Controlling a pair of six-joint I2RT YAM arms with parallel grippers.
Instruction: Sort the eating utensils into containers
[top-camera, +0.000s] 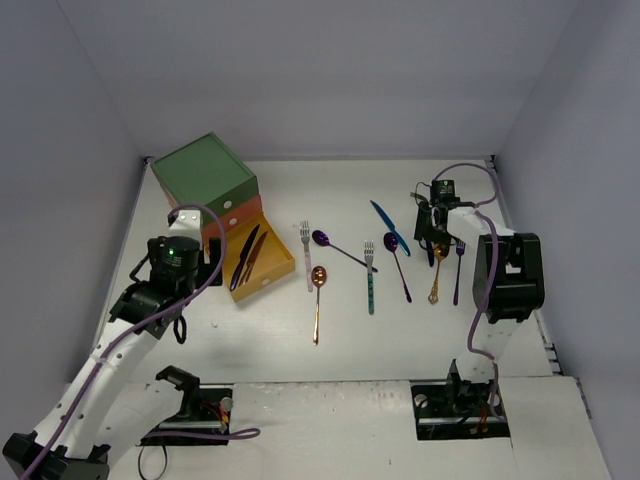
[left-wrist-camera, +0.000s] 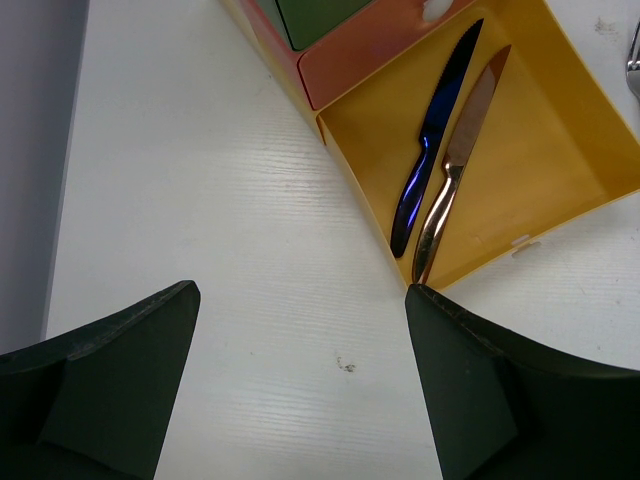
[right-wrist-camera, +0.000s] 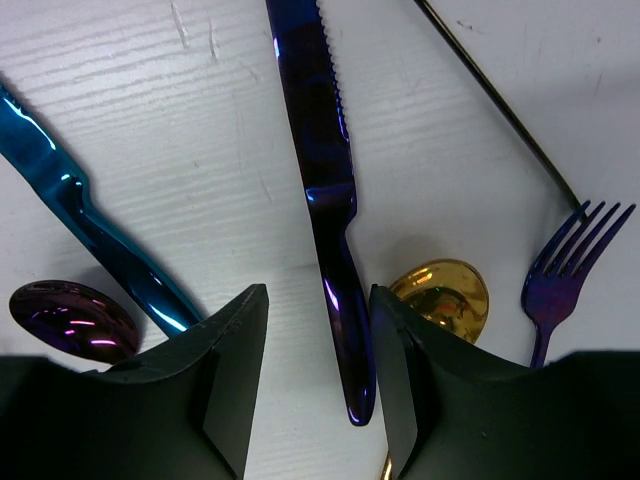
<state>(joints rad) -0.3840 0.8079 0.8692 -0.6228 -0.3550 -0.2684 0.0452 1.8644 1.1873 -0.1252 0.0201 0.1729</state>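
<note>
My right gripper is low over the table with its open jaws either side of the handle of a blue-purple knife. The right finger is against the handle and a gap remains on the left. Beside it lie a teal knife, a purple spoon, a gold spoon and a purple fork. The yellow drawer is pulled out and holds a blue knife and a copper knife. My left gripper hangs open over bare table next to that drawer's corner.
The green-topped chest stands at the back left with its orange-red drawer shut. A pink fork, copper spoon, purple spoon and teal fork lie mid-table. Walls close in on the left, back and right.
</note>
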